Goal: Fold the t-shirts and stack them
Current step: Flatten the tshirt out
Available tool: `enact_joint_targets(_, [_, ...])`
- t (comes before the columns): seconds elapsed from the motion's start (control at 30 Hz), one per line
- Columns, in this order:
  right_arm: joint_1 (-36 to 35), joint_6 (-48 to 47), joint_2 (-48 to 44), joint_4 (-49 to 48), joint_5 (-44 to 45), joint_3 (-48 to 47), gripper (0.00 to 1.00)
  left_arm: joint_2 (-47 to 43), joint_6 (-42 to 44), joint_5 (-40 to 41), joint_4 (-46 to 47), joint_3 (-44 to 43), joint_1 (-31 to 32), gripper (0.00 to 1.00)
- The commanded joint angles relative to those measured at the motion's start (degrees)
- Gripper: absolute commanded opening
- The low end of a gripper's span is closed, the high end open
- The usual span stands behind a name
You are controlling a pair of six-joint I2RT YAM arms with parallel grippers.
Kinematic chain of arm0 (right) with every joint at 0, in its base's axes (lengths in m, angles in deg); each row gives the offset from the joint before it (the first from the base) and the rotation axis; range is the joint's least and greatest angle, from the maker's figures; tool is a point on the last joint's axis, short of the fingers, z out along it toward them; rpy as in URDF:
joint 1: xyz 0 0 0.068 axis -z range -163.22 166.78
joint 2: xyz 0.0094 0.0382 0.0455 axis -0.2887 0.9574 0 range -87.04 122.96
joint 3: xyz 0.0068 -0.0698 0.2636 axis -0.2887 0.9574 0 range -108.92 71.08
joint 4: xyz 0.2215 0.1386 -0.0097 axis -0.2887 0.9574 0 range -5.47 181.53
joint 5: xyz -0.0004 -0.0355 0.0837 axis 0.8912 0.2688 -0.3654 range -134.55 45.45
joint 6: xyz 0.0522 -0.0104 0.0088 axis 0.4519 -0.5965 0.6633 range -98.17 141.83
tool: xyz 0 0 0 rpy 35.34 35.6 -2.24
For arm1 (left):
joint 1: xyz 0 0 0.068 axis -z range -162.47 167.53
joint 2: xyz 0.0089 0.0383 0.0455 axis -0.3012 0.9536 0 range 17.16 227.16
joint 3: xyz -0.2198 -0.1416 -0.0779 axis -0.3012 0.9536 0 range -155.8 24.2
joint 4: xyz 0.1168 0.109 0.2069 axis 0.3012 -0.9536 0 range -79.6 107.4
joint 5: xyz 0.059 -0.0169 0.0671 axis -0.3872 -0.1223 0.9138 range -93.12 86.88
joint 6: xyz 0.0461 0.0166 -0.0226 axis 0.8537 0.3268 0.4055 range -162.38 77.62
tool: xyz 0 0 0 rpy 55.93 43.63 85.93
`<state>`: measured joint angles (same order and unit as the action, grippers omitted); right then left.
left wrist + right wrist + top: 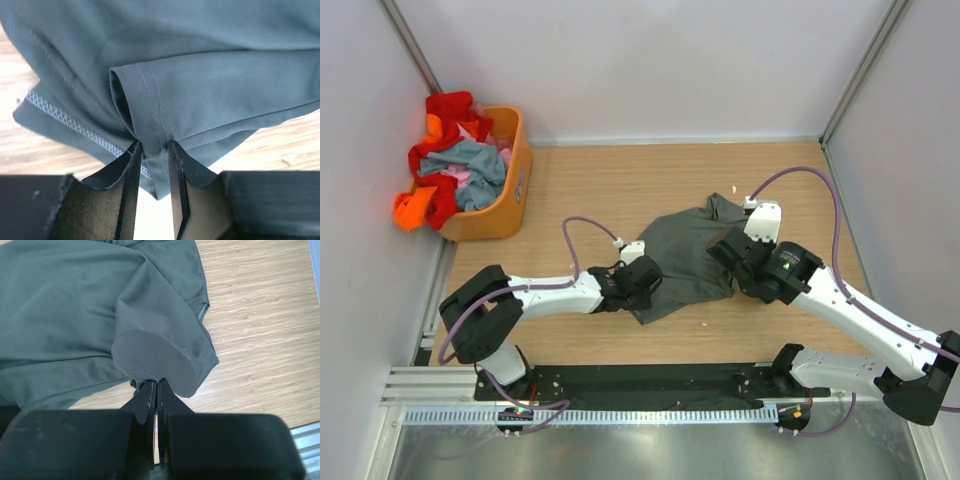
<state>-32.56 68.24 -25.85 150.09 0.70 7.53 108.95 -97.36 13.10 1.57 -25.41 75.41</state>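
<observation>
The dark grey t-shirt [685, 252] lies crumpled on the wooden table between my two arms. My left gripper [642, 283] is closing on its hemmed edge [152, 115] at the shirt's near left corner. My right gripper [732, 250] is shut on a fold of the same shirt [150, 357] at its right side. The cloth bunches up at both grippers. The other t-shirts, red [448, 108], orange [412, 208], pink [455, 176] and blue-grey [475, 165], are heaped in the orange basket [510, 190] at the far left.
White walls close the table at the back and both sides. A metal rail [620, 400] with the arm bases runs along the near edge. Bare wood [620, 180] shows behind the grey shirt.
</observation>
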Motion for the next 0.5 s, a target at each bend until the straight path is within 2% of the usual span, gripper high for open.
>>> enact_joint_targets(0.0, [0.3, -0.3, -1.4, -1.1, 0.6, 0.4, 0.01, -0.1, -1.7, 4.8, -2.4, -2.5, 2.0, 0.29])
enact_joint_targets(0.13, [0.3, 0.0, -1.7, -1.1, 0.2, 0.5, 0.01, -0.3, -2.1, 11.4, -11.1, -7.3, 4.2, 0.30])
enact_joint_targets(0.23, [0.4, 0.0, -1.8, -1.1, 0.0, 0.6, 0.01, -1.3, -2.0, 15.1, -15.2, -9.6, 5.7, 0.25])
enact_joint_targets(0.33, [0.4, 0.1, -2.2, -1.0, 0.0, 0.7, 0.01, -3.5, -1.3, 17.6, -16.3, -10.3, 7.1, 0.13])
enact_joint_targets(0.37, [0.4, 0.1, -2.6, -0.9, 0.0, 0.8, 0.01, -4.3, -1.2, 17.7, -16.3, -10.3, 7.3, 0.02])
enact_joint_targets(0.47, [0.4, 0.2, -3.0, -0.6, 0.0, 0.7, 0.01, -4.9, -1.0, 18.0, -16.5, -9.9, 7.3, 0.00])
